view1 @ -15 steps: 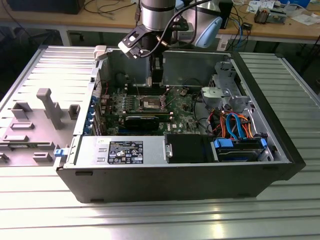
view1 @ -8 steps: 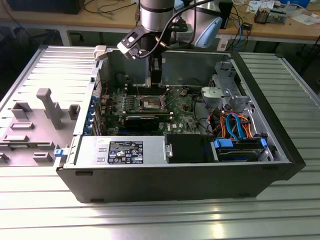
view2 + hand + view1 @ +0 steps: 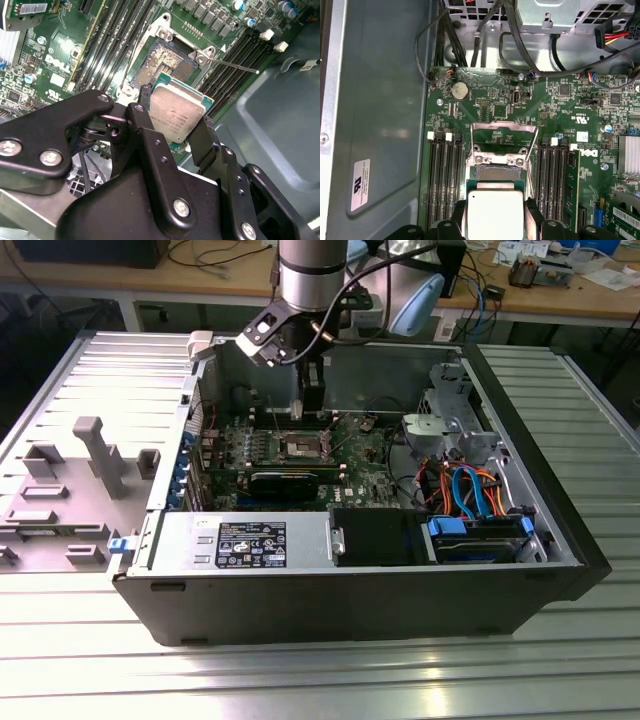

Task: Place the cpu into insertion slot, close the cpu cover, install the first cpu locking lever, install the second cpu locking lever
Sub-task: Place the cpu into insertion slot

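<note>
The open computer case [image 3: 330, 605] lies on the ribbed metal counter [image 3: 300, 680]. Inside it are the green circuit board [image 3: 360, 455] and, toward the exterior view's right, a bundle of orange and blue cables [image 3: 470, 490]. The pincer [image 3: 312, 400] reaches down into the case. In both wrist views its black fingers [image 3: 145, 107] are clamped on two opposite edges of the chip [image 3: 176, 112] [image 3: 494, 215], which hangs pale face up just over the socket [image 3: 161, 62], not seated. The cover frame [image 3: 504, 125] stands open. In the first wrist view the chip hides part of the socket [image 3: 497, 172], and the picture's border cuts off one edge of the chip.
</note>
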{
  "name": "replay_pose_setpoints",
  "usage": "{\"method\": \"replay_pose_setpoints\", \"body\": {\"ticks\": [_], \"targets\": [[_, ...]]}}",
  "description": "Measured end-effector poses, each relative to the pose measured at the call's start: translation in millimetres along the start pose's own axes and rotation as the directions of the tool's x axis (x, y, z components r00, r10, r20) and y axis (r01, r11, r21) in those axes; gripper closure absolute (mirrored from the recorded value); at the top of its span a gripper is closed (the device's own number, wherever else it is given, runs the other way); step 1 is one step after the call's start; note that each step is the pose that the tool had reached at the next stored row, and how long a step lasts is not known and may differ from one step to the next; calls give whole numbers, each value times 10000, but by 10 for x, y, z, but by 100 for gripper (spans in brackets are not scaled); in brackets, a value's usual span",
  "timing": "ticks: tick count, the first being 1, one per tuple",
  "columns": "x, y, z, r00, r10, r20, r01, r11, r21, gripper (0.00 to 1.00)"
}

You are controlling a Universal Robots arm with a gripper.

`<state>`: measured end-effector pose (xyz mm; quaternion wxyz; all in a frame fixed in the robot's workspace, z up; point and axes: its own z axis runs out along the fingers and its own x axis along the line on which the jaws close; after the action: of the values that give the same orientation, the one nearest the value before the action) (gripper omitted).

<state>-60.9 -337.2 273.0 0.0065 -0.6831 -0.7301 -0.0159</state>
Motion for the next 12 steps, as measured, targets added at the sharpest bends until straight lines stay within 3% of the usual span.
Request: {"method": "replay_pose_setpoints", "body": {"ticks": [8, 12], "targets": [[6, -15, 8, 10000, -1, -5, 1, 10000, -2, 45], [20, -17, 64, 10000, 3, 6, -3, 10000, -15, 45]]}}
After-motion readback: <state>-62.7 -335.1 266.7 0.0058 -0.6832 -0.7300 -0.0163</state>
